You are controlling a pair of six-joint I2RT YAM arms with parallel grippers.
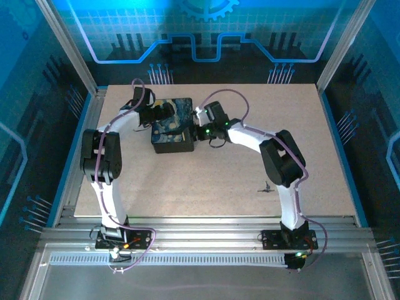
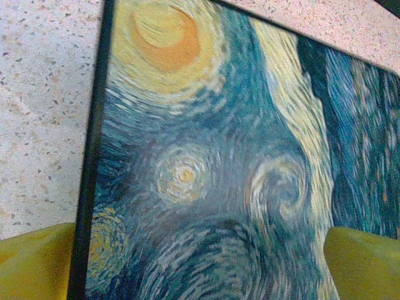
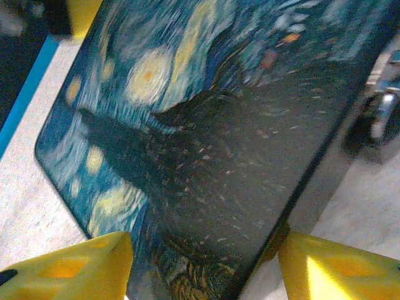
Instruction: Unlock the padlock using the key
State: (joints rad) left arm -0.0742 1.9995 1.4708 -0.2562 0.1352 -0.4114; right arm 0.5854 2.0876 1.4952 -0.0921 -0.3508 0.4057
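The painted box [image 1: 172, 128], covered in blue and yellow swirls, lies left of the table's middle, toward the far edge. My left gripper [image 1: 164, 112] hovers over its far top, open, its yellow fingers [image 2: 37, 262] spread wide across the painted lid [image 2: 206, 156]. My right gripper [image 3: 203, 265] is open too, at the box's right edge [image 1: 199, 127]; one finger [image 3: 75, 269] is over the lid and the other is beyond the dark side wall. A shiny metal piece [image 3: 380, 119] by the box's side may be the padlock. The key [image 1: 267, 186], a tiny dark piece, lies on the table beside the right arm, away from both grippers.
The speckled tabletop [image 1: 250, 169] is ringed by aluminium rails [image 1: 206, 228] and blue enclosure walls. Both arms arch over the table toward the box.
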